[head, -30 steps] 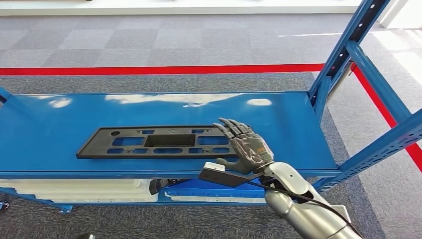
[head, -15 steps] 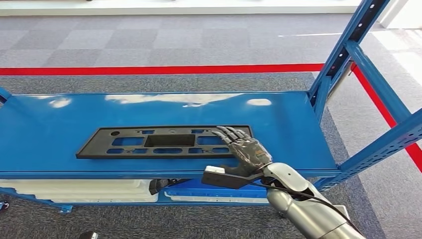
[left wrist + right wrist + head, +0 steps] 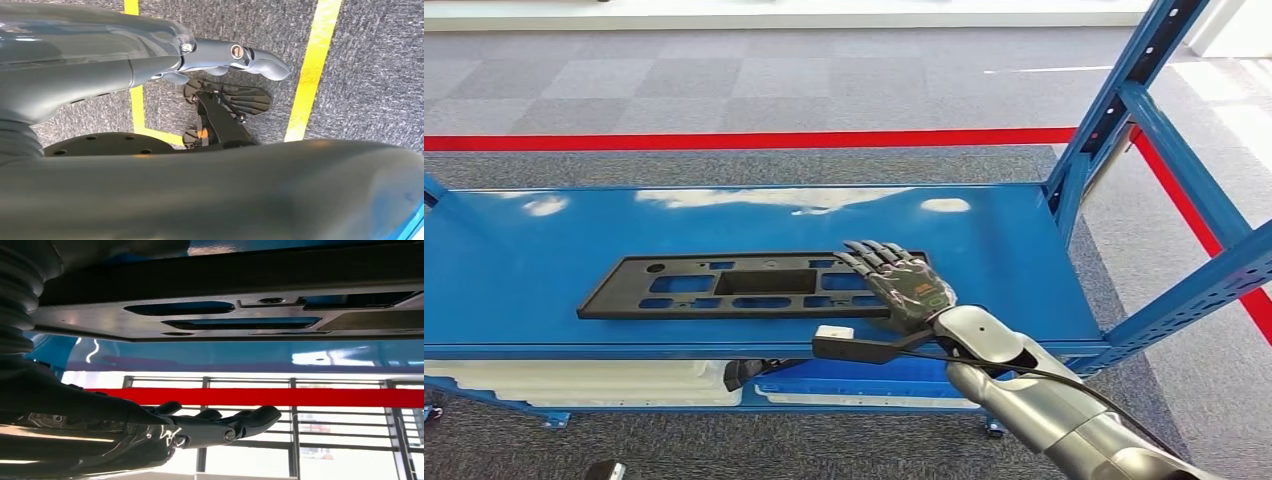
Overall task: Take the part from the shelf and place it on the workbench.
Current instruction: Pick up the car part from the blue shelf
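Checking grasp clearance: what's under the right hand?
The right hand hovers flat above the black part's right end on the blue shelf. That end's cutouts are covered.

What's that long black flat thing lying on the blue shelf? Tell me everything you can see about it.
The black part is a long, thin, flat panel, plastic by its look, with a matte dark finish. It has a large rectangular opening in the middle, smaller slots and round holes along its length, and slanted ends. It lies flat on the blue shelf, lengthwise along it, near the front edge. The robot's right hand is over its right end, fingers spread; whether it touches cannot be told.
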Tool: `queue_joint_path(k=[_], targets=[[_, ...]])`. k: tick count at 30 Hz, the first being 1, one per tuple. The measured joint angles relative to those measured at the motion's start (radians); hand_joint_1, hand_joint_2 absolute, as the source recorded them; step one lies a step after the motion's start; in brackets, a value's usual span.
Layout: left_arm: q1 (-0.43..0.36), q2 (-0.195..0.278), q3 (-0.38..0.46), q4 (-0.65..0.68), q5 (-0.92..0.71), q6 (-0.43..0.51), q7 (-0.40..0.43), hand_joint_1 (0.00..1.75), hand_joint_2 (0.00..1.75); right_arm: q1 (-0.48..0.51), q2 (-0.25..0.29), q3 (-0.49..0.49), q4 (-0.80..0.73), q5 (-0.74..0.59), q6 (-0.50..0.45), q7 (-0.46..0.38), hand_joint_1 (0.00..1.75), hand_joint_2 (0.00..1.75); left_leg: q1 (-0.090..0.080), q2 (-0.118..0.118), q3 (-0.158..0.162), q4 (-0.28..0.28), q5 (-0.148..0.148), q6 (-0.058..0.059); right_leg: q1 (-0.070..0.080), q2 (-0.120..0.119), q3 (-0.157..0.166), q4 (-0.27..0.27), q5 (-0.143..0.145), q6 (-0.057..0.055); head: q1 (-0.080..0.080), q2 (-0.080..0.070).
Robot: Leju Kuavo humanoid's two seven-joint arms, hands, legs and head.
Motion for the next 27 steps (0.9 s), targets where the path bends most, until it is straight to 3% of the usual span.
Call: queue_joint_path(k=[27], targets=[[-0.006, -0.008, 0.0, 0.0, -0.025, -0.01, -0.011, 0.0, 0.0, -0.071, 0.05, 0.107, 0.114, -0.05, 0.06, -0.039, 0.0, 1.75, 0.0, 0.0, 0.0, 0.0, 0.0, 0.0, 0.0, 0.0, 0.0, 0.0, 0.0, 0.0, 0.0, 0.0]])
